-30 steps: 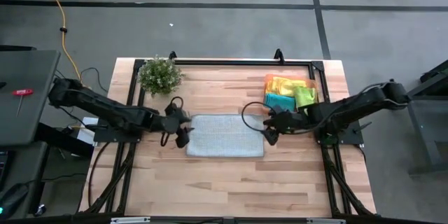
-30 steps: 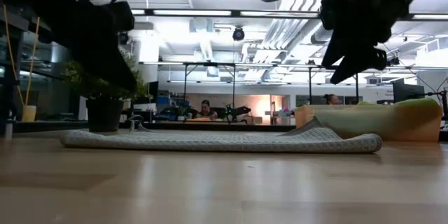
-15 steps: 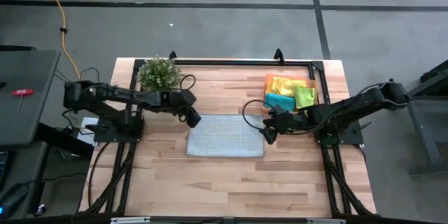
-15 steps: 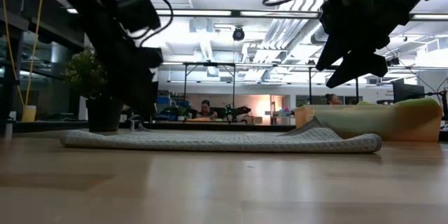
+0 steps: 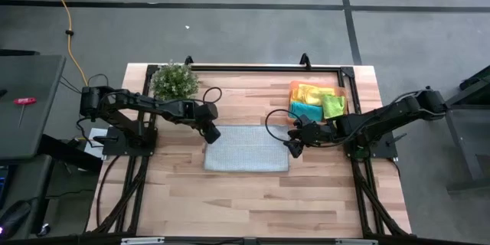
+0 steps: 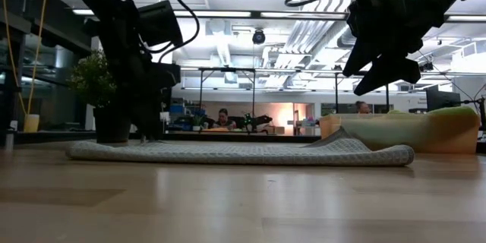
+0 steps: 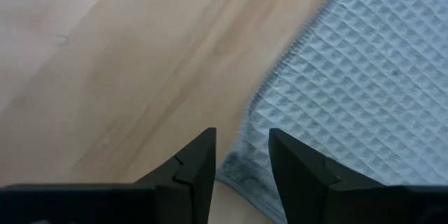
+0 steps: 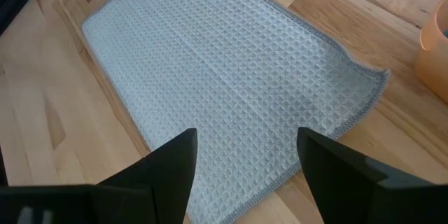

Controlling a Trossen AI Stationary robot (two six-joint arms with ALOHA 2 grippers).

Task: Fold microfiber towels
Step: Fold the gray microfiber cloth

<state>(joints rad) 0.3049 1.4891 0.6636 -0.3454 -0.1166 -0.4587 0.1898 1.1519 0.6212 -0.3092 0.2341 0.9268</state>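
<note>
Since half a second ago the left end effector (image 5: 212, 133) has dropped slightly to the far left corner of the pale grey-blue waffle-weave microfiber towel (image 5: 246, 148), which lies flat mid-way across the light wooden bench (image 5: 230, 199); a second ago that arm reached in at the towel's left edge. The towel and the right arm have not moved.

In the left wrist view the dark fingers (image 7: 196, 171) stand slightly apart, straddling the towel's hemmed corner (image 7: 241, 175), not yet closed on it. The right end effector (image 5: 295, 147) hovers above the towel's right edge, fingers spread wide, holding nothing.

Farther back on the right, the flat orange rectangular tray (image 5: 292, 86) holds yellow (image 5: 310, 93), teal blue (image 5: 305, 112) and lime green (image 5: 333, 105) cloths. A small green leafy plant (image 5: 174, 81) stands at the far left, just behind the left arm's forearm.
</note>
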